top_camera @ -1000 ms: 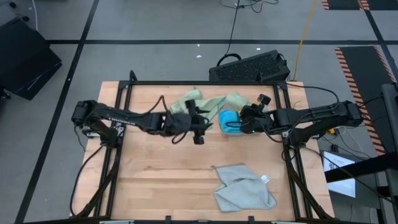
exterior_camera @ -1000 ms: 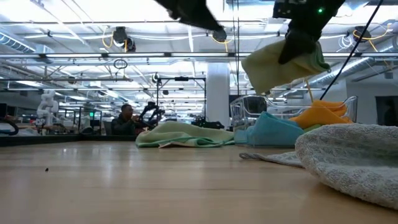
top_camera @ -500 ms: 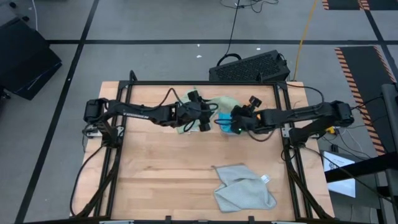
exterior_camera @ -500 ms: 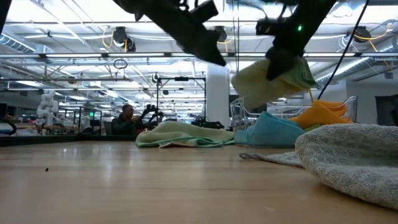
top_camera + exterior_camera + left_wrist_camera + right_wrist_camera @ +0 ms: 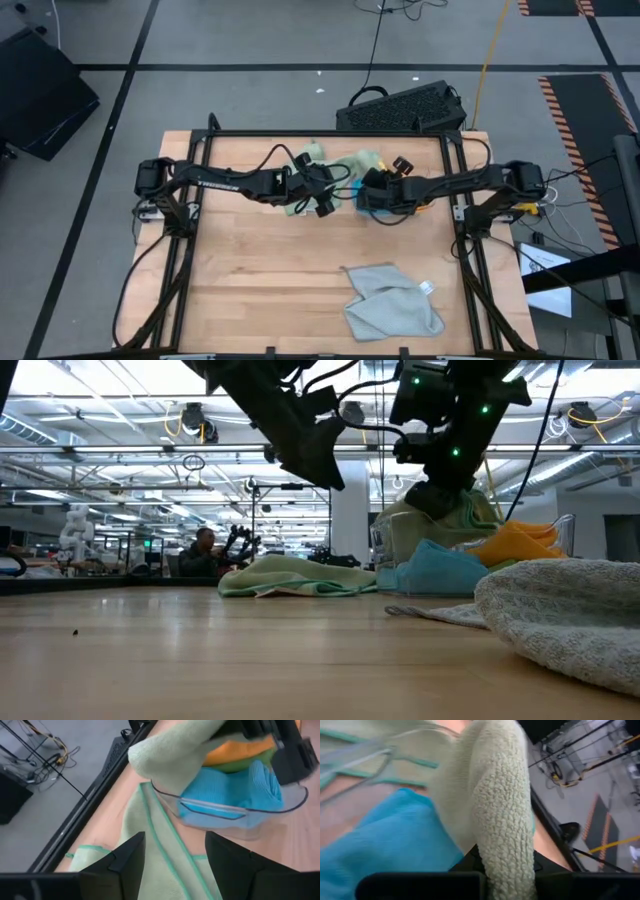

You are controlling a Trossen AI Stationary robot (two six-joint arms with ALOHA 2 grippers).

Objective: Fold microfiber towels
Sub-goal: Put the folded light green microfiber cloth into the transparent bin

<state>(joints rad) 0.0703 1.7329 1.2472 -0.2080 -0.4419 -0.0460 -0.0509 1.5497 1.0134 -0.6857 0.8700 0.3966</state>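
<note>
My right gripper (image 5: 368, 190) is shut on a pale sage green towel (image 5: 430, 525) over the clear tray (image 5: 235, 811). The tray holds a bright blue towel (image 5: 235, 790) and an orange one (image 5: 240, 751) on a green one. My left gripper (image 5: 175, 865) is open and empty, just left of the tray. It hangs above a second pale sage towel (image 5: 165, 845), which lies spread on the table. A light grey towel (image 5: 390, 300) lies crumpled near the front edge. My right gripper pinches a bunched fold of the pale sage towel (image 5: 502, 835) between its two fingers, in several layers. The gripper comes from above (image 5: 440, 485), and the towel hangs slack below it. Its lower part reaches down among the tray's towels; whether it rests on them I cannot tell.
A black box with a handle lies beyond the table's far edge. The two grippers are close together at the table's far middle. Bare wood (image 5: 250, 270) spreads across the front left. The grey towel (image 5: 570, 610) fills the low view's right foreground.
My right gripper has carried the pale sage towel toward the table's left and down, until it hangs low over the tray. My left gripper has gone toward the far right, has come down and now stands beside the tray over the spread sage towel.
</note>
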